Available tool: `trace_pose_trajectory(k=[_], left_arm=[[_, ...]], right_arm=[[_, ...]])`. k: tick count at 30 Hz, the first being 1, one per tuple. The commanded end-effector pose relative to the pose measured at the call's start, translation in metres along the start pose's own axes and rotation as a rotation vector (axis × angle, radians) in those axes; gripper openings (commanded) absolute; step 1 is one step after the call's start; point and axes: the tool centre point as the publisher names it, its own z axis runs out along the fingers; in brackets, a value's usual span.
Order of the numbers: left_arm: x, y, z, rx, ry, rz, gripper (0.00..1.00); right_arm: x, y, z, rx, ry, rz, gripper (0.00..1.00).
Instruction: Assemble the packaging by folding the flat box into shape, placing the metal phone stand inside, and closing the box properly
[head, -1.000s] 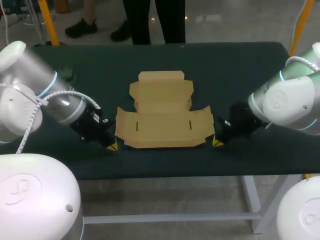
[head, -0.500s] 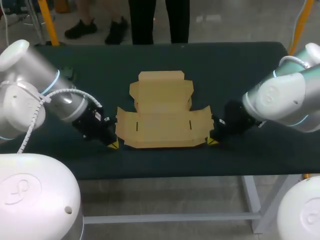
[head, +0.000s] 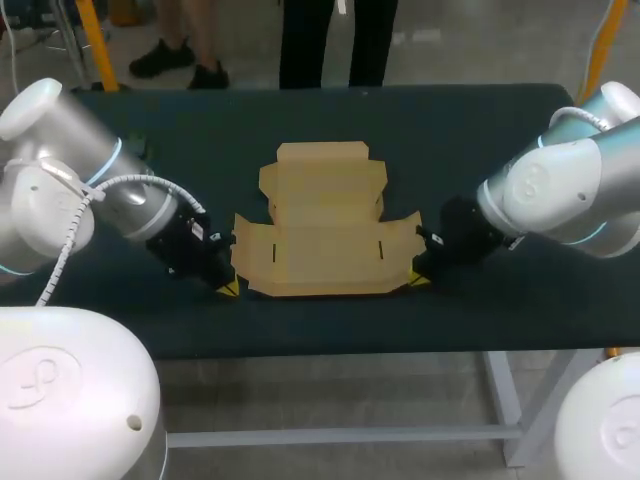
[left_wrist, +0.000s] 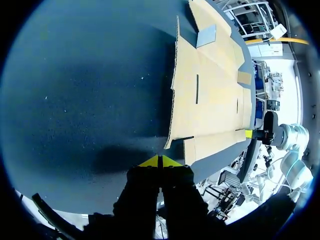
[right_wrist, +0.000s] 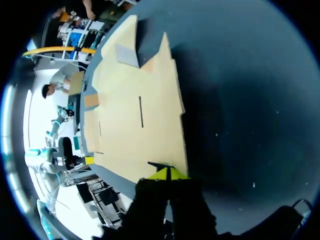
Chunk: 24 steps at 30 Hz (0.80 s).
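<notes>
Closed, empty, by flat tan cardboard box (head: 325, 238) front corners: L end effector (head: 227, 289), R end effector (head: 415, 281). Risk: shoving box askew vs lifting flaps.

Both arms come in low from the sides, tilted down and pointing in toward each other. The left arm (head: 110, 205) ends in the left hand (head: 228, 289), yellow tips pressed together with no gap. Same deal for the right arm (head: 555, 195): the right hand (head: 418, 281) has its tips squeezed together too.
</notes>
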Motion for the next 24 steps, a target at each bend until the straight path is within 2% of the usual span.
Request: trace_pose_trajectory(k=[1, 24], left_arm=[[0.0005, -0.0035, 0.0018, -0.010, -0.004, 0.001, 0.00], [0.0069, -0.0039, 0.0087, -0.040, -0.006, -0.006, 0.00]], right_arm=[[0.0004, 0.0034, -0.0004, 0.012, 0.010, -0.003, 0.00], [0.0029, 0.0045, 0.0003, 0.013, 0.013, -0.007, 0.00]])
